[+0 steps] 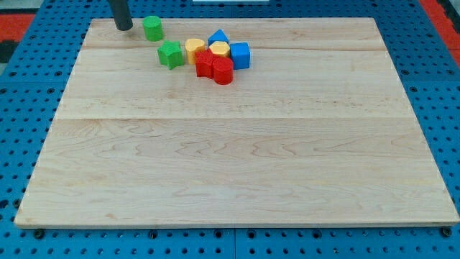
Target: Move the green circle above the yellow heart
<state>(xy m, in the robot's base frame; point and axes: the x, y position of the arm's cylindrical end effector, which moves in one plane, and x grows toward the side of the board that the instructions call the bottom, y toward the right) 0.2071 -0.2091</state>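
The green circle stands near the board's top left, apart from the other blocks. My tip rests on the board just to its left, a small gap away. The yellow heart sits lower and to the right of the green circle, at the left of a tight cluster. A green star lies just left of the yellow heart, below the green circle.
The cluster also holds a second yellow block, a blue triangle, a blue cube, and two red blocks. The wooden board lies on a blue pegboard.
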